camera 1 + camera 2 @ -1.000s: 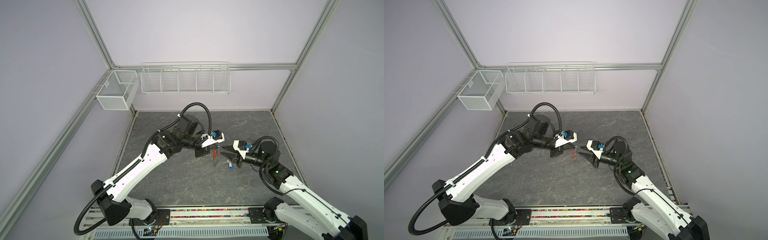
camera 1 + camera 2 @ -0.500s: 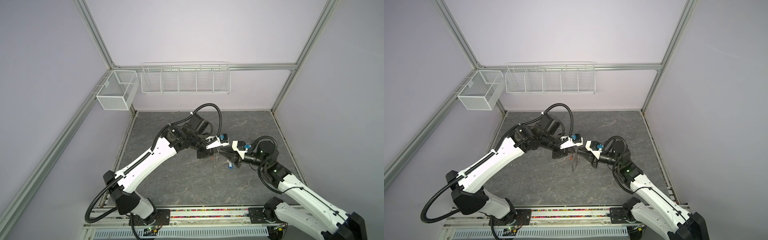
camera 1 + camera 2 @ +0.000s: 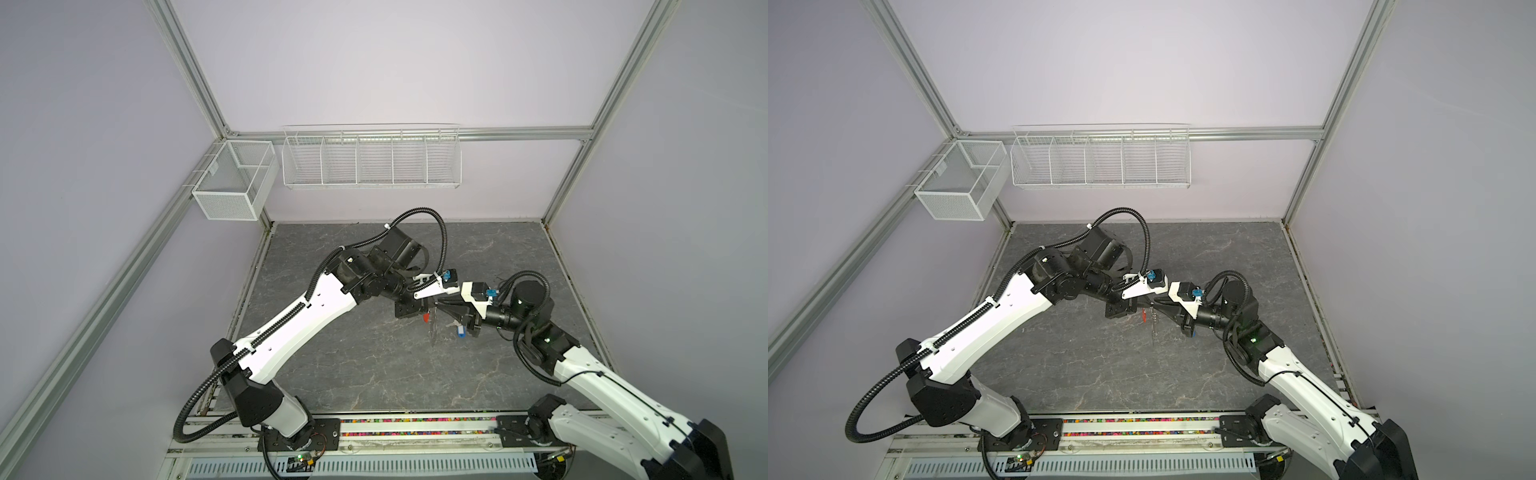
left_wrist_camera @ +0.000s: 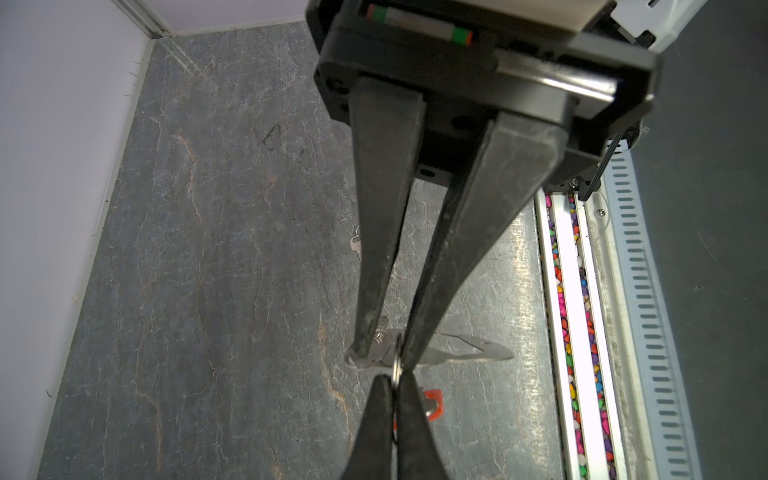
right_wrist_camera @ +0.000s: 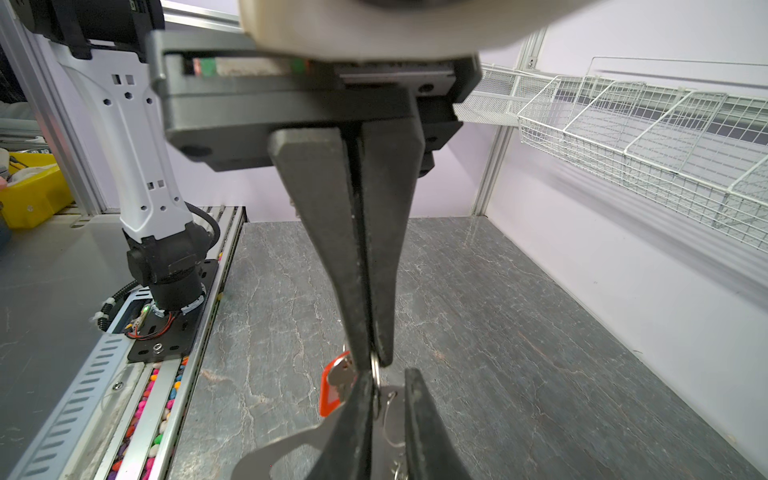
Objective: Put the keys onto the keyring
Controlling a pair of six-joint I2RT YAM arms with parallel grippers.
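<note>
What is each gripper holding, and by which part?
Left gripper clamps the keyring at its end. Right gripper holds nothing yet, its fingers apart at a thin metal ring there, beside the red key.

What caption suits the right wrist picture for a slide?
Right gripper and left gripper meet at a thin metal ring; a red-tagged key hangs beside it.

Tabletop (image 3: 374, 365): dark grey stone-look slab, veined, matt with slight sheen. Fingers (image 4: 380, 249): black matt plastic, finely textured. Keyring (image 4: 469, 351): flat brushed metal, dull grey, thin shiny wire ring (image 4: 397, 365) at its edge. Key (image 5: 341, 372): bright silvery metal; tag (image 5: 330, 399) glossy red-orange plastic. Blue tag (image 3: 460, 331): plastic. Arm shells (image 3: 307, 320): smooth white plastic, joints matt black. Baskets (image 3: 370, 160): white-coated wire mesh. Frame (image 3: 195, 70): satin aluminium.
</note>
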